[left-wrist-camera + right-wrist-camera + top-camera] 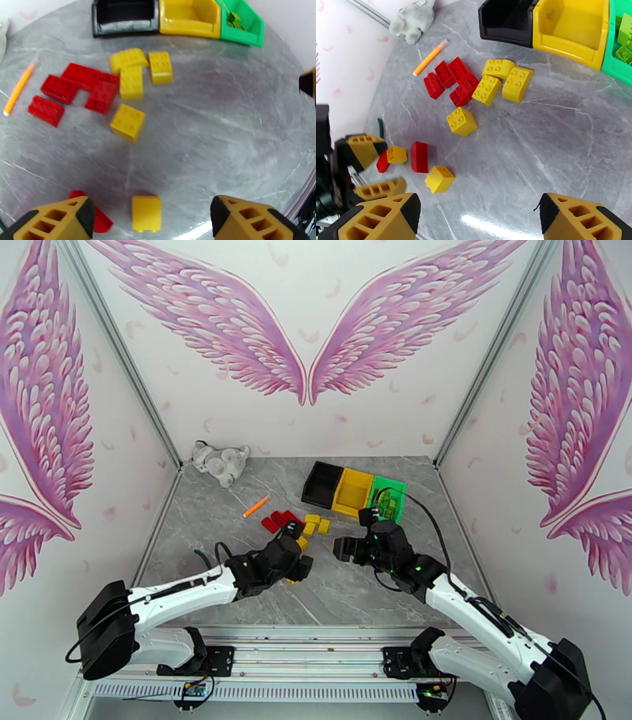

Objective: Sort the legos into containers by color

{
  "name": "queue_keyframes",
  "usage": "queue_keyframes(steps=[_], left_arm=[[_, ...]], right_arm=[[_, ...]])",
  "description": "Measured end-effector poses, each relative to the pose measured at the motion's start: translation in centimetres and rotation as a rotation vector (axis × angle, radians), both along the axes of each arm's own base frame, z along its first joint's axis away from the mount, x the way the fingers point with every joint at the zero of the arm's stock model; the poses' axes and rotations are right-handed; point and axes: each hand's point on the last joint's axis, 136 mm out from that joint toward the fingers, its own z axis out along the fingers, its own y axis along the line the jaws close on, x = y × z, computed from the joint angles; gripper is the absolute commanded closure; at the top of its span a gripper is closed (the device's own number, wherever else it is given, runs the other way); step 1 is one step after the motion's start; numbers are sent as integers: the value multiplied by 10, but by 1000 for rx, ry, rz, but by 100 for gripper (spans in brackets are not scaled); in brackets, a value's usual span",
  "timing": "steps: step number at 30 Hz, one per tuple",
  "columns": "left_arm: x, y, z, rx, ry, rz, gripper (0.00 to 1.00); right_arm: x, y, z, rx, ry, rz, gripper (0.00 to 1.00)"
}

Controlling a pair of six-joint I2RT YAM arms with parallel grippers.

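Observation:
Three bins stand in a row at the back: black (pixel 322 483), yellow (pixel 352 491) and green (pixel 389 499); the green one holds green bricks (pixel 623 43). A cluster of red legos (pixel 81 85) and yellow legos (pixel 138 71) lies in front of the bins. My left gripper (pixel 152 221) is open low over the table, with a small yellow brick (pixel 146 213) between its fingers and a red piece (pixel 96 219) by the left finger. My right gripper (pixel 482 221) hangs open and holds nothing, right of the left gripper (pixel 299 560).
An orange marker pen (pixel 255 507) lies left of the red bricks. A grey-white plush cat (pixel 220 461) sits at the back left corner. A loose red brick (pixel 419 156) and a yellow brick (pixel 439 179) lie near the left gripper's tips.

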Motion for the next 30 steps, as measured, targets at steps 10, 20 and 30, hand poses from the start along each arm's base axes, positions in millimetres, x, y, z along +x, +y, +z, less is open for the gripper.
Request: queue_keyframes(steps=[10,20,30], left_arm=[[-18,4,-58,155,76,-2,27],[-10,13,-79,245,76,22,32],[-5,9,-87,260,78,2,64]], right_arm=[[7,-1,-29,-64,66,-20,20],[10,-5,-31,-84,60,-43,20],[12,-8,-31,-95,54,-58,20]])
